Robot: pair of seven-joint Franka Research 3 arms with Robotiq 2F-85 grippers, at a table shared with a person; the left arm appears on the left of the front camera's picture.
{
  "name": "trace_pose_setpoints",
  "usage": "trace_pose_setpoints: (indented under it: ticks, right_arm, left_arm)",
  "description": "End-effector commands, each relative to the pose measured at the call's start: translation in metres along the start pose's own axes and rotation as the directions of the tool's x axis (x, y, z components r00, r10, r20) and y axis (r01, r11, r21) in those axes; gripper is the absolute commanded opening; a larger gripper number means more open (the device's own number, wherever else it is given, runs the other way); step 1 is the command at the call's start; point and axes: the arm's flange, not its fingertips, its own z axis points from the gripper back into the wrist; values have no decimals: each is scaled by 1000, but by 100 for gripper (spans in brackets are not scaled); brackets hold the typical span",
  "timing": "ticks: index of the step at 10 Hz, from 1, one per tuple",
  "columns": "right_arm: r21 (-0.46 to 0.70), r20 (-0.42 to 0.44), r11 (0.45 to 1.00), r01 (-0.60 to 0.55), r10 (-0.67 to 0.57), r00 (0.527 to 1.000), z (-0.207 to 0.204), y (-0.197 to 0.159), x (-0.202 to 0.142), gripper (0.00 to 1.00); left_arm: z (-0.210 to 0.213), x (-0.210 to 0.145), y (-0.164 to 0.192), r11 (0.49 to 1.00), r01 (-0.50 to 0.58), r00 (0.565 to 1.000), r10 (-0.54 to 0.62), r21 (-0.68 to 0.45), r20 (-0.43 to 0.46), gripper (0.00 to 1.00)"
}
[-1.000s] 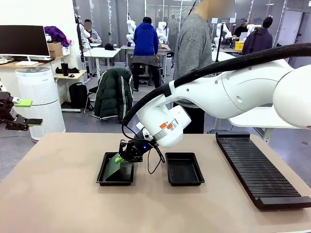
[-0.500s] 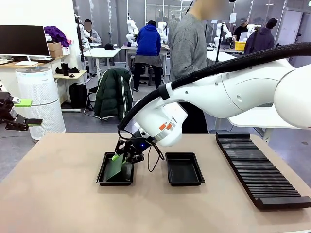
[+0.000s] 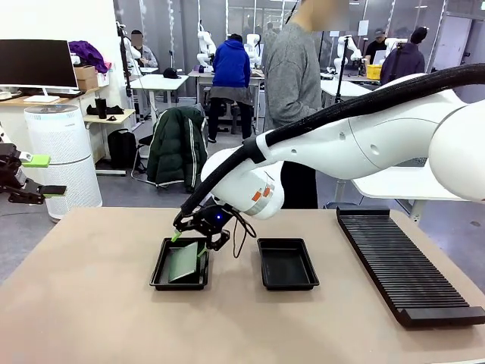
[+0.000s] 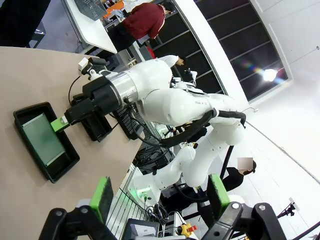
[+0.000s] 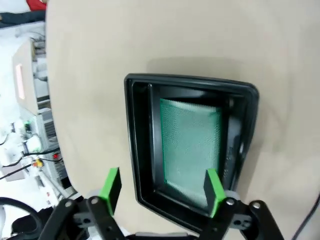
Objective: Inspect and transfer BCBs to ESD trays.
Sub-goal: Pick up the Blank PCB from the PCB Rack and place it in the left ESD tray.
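A pale green BCB (image 3: 184, 262) lies tilted in the left ESD tray (image 3: 179, 287). My right gripper (image 3: 189, 244) hovers just above that tray's far edge, open, with nothing between its green pads. In the right wrist view the BCB (image 5: 192, 145) rests inside the tray (image 5: 132, 140), and the right gripper (image 5: 161, 187) spreads wide over its near end. The right ESD tray (image 3: 288, 287) holds nothing. My left gripper (image 3: 44, 175) stays off the table's left edge, and in its own view this left gripper (image 4: 159, 197) is open, looking at the BCB (image 4: 42, 140).
A long black slotted rack (image 3: 405, 265) lies along the table's right side. A person (image 3: 292, 76) in a grey top stands at the far edge behind the trays. A white cylindrical unit (image 3: 57, 152) stands on the floor at the left.
The right gripper let go of the tilted BCB in the left tray, opened and rose a little; the BCB still lies tilted. The left arm has not moved.
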Motion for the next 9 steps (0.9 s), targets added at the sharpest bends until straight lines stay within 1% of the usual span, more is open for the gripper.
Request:
trace_pose_setpoints:
  ticks: [1,4,6,9]
  right_arm:
    - [-125,-28,992,30,-34,999,13,33,5,100]
    - [-242,-49,969,55,-69,996,35,68,2,100]
    - [-322,-56,943,89,-113,992,54,84,-4,100]
    - [-422,-61,902,93,-131,990,79,105,-13,100]
  left_arm:
    - [1,0,-1,1000,-7,1000,7,-3,6,100]
    - [1,0,-1,1000,-7,1000,7,-3,6,100]
    - [1,0,-1,1000,-7,1000,7,-3,6,100]
    - [1,0,-1,1000,-7,1000,7,-3,6,100]
